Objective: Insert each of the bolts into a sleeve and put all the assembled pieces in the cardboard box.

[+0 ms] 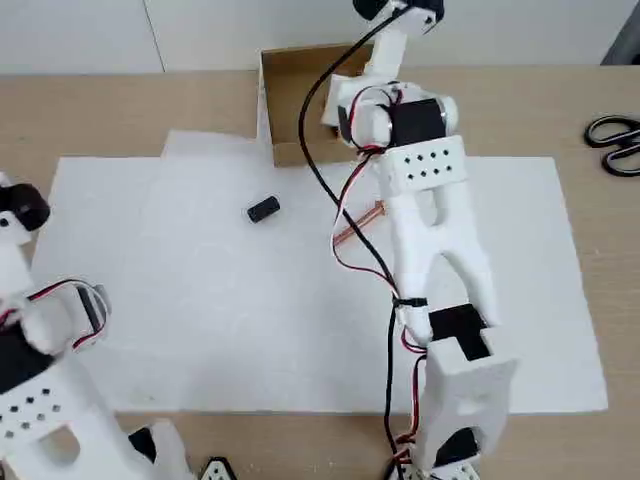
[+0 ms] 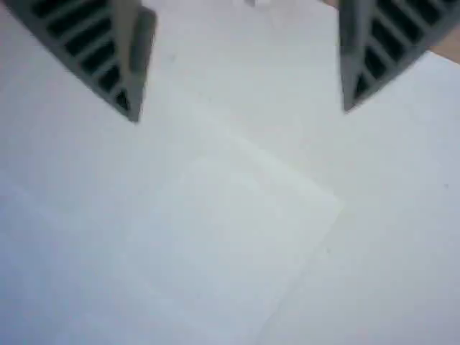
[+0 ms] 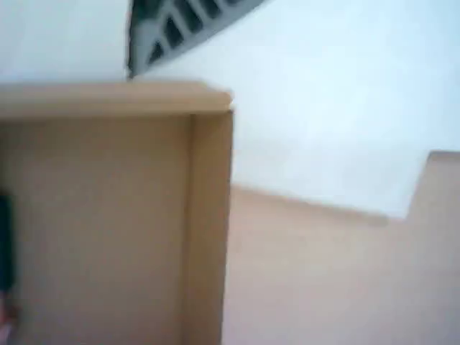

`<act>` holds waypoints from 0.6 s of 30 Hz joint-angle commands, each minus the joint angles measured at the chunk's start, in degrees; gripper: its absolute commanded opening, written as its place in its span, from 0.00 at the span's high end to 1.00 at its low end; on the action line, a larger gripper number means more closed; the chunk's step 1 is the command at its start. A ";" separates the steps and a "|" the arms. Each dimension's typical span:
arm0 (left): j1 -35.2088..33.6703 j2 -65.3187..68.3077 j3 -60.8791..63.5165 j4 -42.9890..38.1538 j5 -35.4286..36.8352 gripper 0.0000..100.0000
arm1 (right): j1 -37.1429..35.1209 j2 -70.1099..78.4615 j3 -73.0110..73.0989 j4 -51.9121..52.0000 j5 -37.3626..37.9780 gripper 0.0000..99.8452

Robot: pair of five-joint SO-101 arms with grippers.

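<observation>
A black sleeve lies on the white sheet, left of centre. A copper bolt lies slantwise on the sheet, partly hidden under my right arm. The open cardboard box stands at the back edge of the sheet. My right gripper hangs over the box's right side; its wrist view looks down along an inner box wall, with a dark shape at the picture's edge inside. My left gripper is open over bare sheet near the front left, nothing between its fingers.
Black-handled scissors lie on the wooden table at the far right, off the sheet. My right arm stretches from the front edge to the box, with its cables trailing over the bolt.
</observation>
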 commanded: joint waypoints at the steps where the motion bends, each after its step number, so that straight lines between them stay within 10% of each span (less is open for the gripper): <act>1: 0.26 -1.58 0.13 -1.93 -0.35 0.83 | -3.21 -1.89 -1.76 1.54 -1.67 0.86; 11: 0.35 -1.76 3.12 -3.87 -0.35 0.83 | -10.68 10.42 -0.26 0.13 -2.90 0.86; 18: 0.35 -1.85 3.03 -3.78 -0.35 0.83 | -10.86 17.27 -0.26 -5.85 -18.11 0.86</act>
